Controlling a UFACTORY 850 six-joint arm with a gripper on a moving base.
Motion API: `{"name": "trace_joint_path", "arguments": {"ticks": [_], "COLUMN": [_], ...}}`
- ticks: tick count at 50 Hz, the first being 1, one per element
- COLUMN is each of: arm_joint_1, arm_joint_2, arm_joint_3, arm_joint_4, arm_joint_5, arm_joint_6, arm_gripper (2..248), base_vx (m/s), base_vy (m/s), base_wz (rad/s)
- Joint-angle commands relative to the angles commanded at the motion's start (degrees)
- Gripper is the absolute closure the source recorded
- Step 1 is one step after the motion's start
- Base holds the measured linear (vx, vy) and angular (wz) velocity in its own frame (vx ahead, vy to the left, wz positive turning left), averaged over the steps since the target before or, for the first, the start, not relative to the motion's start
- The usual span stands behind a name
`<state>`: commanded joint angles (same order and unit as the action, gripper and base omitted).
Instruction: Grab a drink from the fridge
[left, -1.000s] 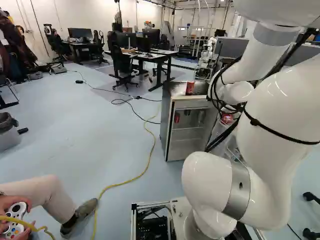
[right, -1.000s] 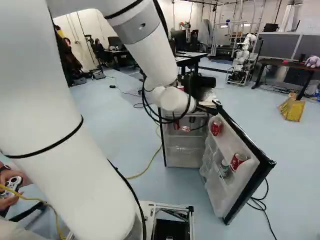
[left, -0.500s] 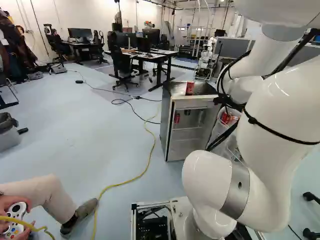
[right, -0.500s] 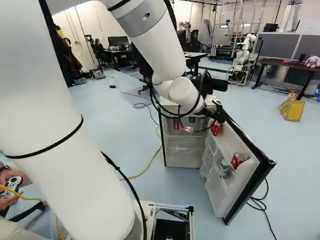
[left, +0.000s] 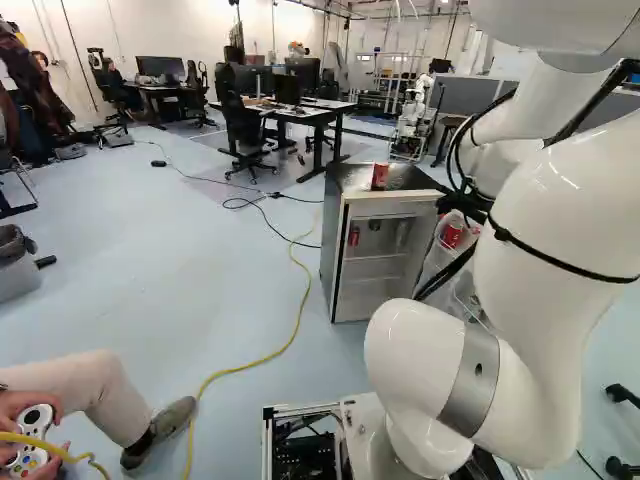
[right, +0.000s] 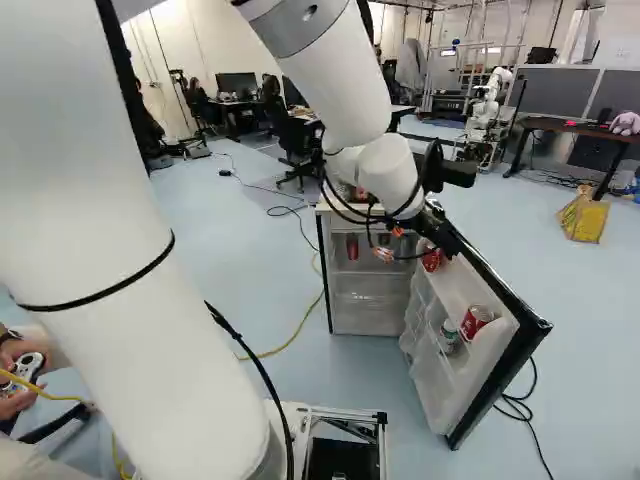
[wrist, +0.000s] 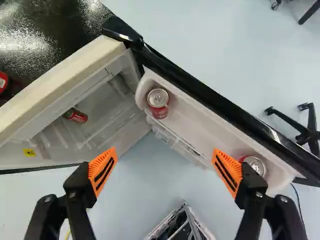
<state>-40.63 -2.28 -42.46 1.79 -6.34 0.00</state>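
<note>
With the gripper (wrist: 164, 151) spread wide and empty, centre it over the can (wrist: 158, 98) nearest the hinge (wrist: 122, 31), aligning both fingers to clear the door shelf (wrist: 207, 134) walls before descending

The white arm (right: 110, 250) arches up and forward, bending down at its wrist (right: 388, 175), and the black gripper (right: 390, 243) points downward, its two orange-padded fingers (wrist: 97, 167) spread wide apart.

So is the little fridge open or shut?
Open: its door is swung out from the fridge, and you can see red cans on the door's inside shelf.
</note>
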Motion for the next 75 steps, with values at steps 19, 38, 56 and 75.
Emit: {"name": "trace_joint_path", "arguments": {"ticks": [19, 38, 56, 75], "arm_joint_1": [-1.14, -1.91, -3.09, -3.57], "arm_joint_2": [-2.23, -4.79, -8.33, -9.26], "arm_joint_3": [-5.5, -10.93, -15.13, -16.22], "arm_joint_4": [1.93, 3.74, 4.43, 4.45], "arm_joint_5": [-11.18, -22.09, -26.93, -27.05], "arm_joint_6": [0.0, 0.0, 0.0, 0.0], "arm_gripper": [3, 3, 3, 3], "base_vx": [0.0, 0.0, 0.0, 0.0], "base_vy": [0.0, 0.0, 0.0, 0.0], "base_wz": [0.0, 0.0, 0.0, 0.0]}}
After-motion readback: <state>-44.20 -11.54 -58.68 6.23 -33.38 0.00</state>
